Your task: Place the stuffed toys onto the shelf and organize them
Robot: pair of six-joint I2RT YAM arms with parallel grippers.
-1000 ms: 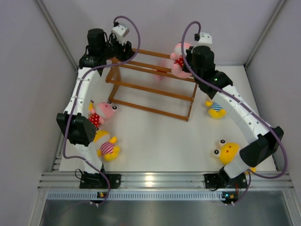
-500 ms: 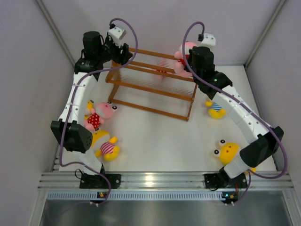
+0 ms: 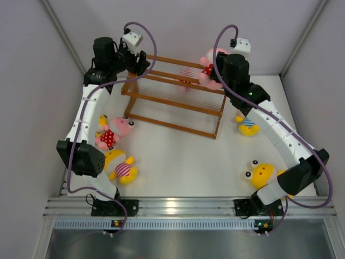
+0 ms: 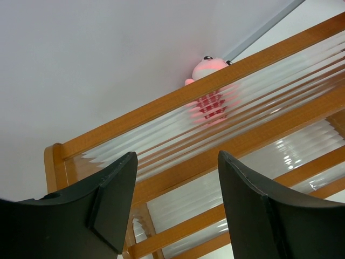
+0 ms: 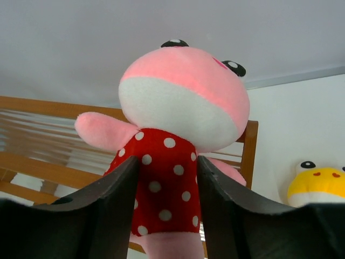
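The orange-brown wooden shelf stands at the back middle of the table. My right gripper is opening around a pink toy in a red white-dotted outfit, upright over the shelf's right end. In the right wrist view the fingers are loosening around the toy's body, with the shelf behind. My left gripper is open and empty at the shelf's back left corner. In the left wrist view it faces the rails, with the pink toy beyond.
A second pink toy and a yellow red-striped toy lie at the left beside my left arm. A yellow blue-striped toy lies right of the shelf, also showing in the right wrist view. Another yellow toy lies near my right arm's base.
My right gripper has carried the pink toy a little farther back and right over the shelf's right end. My left arm has shifted slightly left and to the front, gripper still open.
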